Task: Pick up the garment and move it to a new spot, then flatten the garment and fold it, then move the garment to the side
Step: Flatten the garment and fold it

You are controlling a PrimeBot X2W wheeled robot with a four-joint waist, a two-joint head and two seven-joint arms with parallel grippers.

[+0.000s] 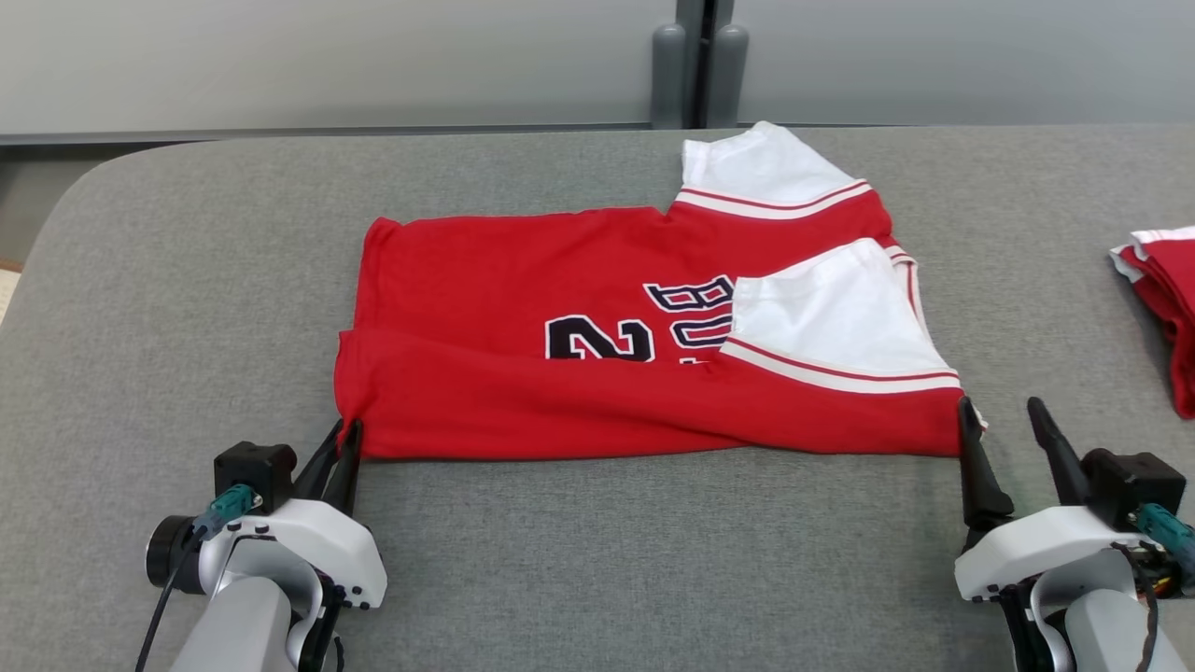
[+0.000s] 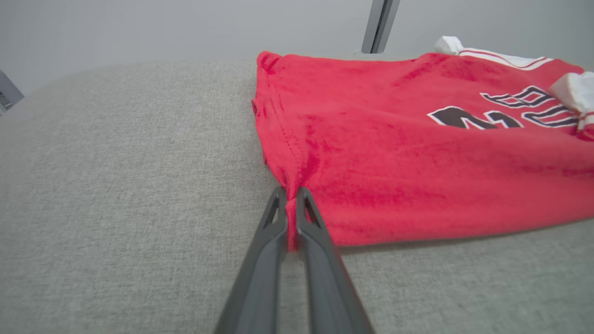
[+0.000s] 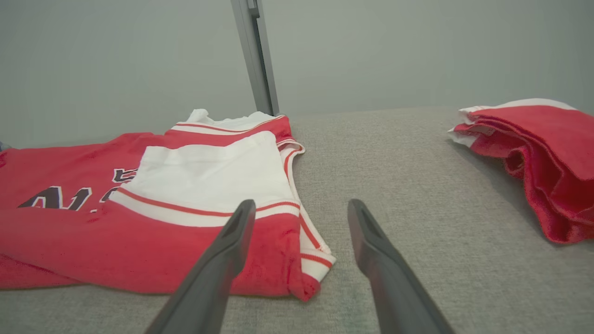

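The garment [image 1: 560, 373] is a red jersey with white sleeves and dark lettering, lying partly folded across the middle of the grey table [image 1: 187, 280]. My left gripper [image 1: 344, 446] is shut on the jersey's near left corner; the left wrist view shows red cloth [image 2: 371, 162] pinched between the two fingers [image 2: 291, 208]. At the jersey's near right corner my right gripper [image 1: 1004, 420] stands open. In the right wrist view its left finger [image 3: 232, 232] lies over the red hem of the jersey [image 3: 139, 241], the other finger is over bare table, and the corner sits between them.
A second red and white garment [image 1: 1162, 299] lies bunched at the table's right edge, also seen as a folded pile [image 3: 543, 157] in the right wrist view. A grey wall with a vertical post [image 1: 695, 61] stands behind the table.
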